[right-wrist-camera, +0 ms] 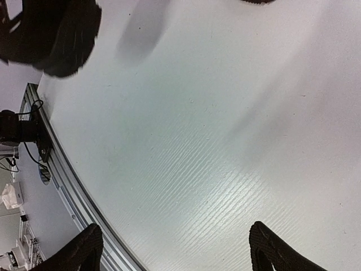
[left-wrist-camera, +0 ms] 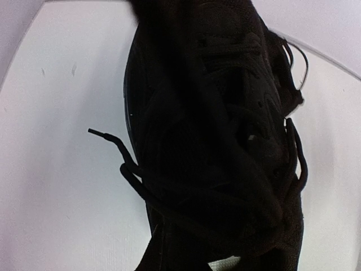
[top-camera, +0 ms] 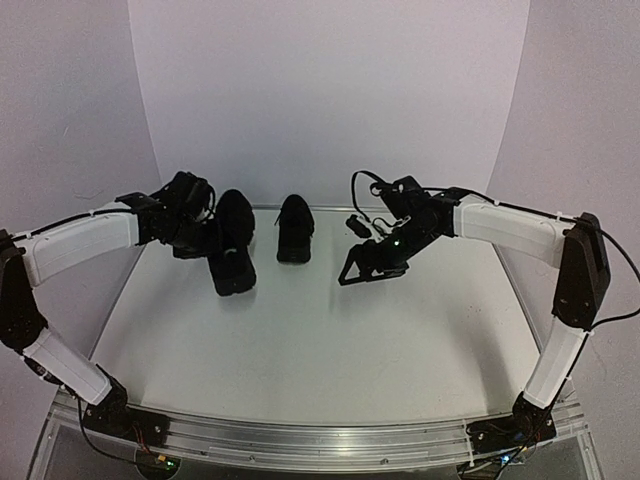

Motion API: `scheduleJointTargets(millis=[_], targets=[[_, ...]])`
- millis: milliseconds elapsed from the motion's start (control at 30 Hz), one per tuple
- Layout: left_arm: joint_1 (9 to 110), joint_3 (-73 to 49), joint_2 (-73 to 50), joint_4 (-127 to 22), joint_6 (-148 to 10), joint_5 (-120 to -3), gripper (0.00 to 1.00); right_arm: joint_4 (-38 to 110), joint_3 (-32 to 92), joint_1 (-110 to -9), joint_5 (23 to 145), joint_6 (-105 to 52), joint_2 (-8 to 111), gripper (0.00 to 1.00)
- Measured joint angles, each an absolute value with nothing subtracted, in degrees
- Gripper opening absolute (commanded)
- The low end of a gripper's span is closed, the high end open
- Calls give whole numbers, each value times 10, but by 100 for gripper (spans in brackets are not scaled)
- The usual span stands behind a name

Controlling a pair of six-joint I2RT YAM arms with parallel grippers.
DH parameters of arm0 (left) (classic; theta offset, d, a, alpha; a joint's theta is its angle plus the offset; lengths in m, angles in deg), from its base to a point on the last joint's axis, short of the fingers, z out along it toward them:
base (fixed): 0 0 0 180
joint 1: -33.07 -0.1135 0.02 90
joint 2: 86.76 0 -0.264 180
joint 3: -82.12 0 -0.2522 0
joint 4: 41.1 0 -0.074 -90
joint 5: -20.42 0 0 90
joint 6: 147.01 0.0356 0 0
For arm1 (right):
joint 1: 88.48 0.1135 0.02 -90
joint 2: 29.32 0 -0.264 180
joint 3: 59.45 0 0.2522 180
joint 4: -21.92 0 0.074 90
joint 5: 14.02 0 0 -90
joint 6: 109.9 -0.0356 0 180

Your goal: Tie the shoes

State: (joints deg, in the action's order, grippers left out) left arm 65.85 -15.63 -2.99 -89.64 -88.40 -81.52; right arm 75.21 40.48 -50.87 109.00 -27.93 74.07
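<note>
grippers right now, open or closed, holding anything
Left gripper: at the left shoe, open or closed cannot be told.
Right gripper: open, holding nothing.

Top camera sits high behind the arm bases, looking forward and down over the whole table [top-camera: 330,340], wide and distant. Left wrist camera is jammed right up against the left shoe [left-wrist-camera: 214,141], which fills its frame and also sits far-left in the top view. Right wrist camera hangs low, angled across bare table toward the near rail [right-wrist-camera: 67,180], which runs along the top view's bottom edge.
</note>
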Motion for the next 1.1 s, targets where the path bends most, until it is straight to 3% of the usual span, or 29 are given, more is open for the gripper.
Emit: scheduleJointTargets(millis=[133,300,633,933,1100], targets=[[562,-90,13,-895,-818,-780,3,751,414,-517,1090,-284,741,88],[492,40,150,-878,-728,-717,2,751,422,-527,1090,-293,741,90],[485,234,386,-877,-653,-627,0,749,424,-539,1090,-312,741,92],[481,276,447,-873,-676,-632,1,748,415,-545,1090,-320,741,93],[479,292,455,-870,-684,-631,29,748,413,-548,1090,-320,741,93]])
